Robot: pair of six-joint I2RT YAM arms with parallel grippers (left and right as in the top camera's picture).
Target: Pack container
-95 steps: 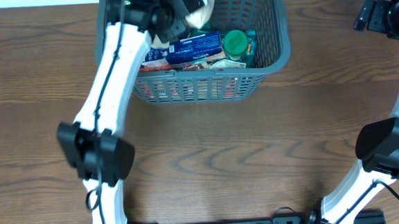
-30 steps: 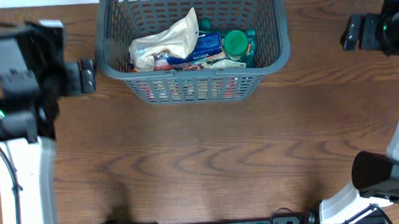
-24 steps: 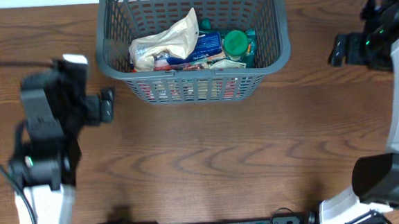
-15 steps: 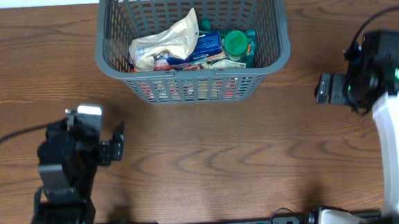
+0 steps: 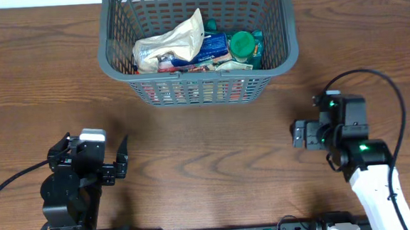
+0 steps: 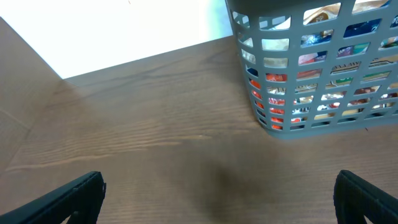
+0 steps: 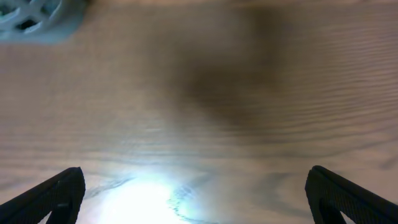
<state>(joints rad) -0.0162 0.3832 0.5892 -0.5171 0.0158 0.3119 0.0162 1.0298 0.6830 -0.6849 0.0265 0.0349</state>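
Note:
The container, a large dark grey lattice basket, stands at the far middle of the table. It holds a crumpled beige bag, blue packets and a green-lidded tub. Its left corner shows in the left wrist view, and a blurred bit of it in the right wrist view. My left gripper sits near the front left, open and holding nothing. At the front right, my right gripper is open and holds nothing over bare wood.
The wooden table stretches between the basket and both arms. A white surface lies beyond the table's far edge. A black cable loops above the right arm. A bright glare patch lies on the wood under the right gripper.
The left arm left the basket, where the beige bag now lies, and drew back to the front left. The right arm came from the far right to the front right.

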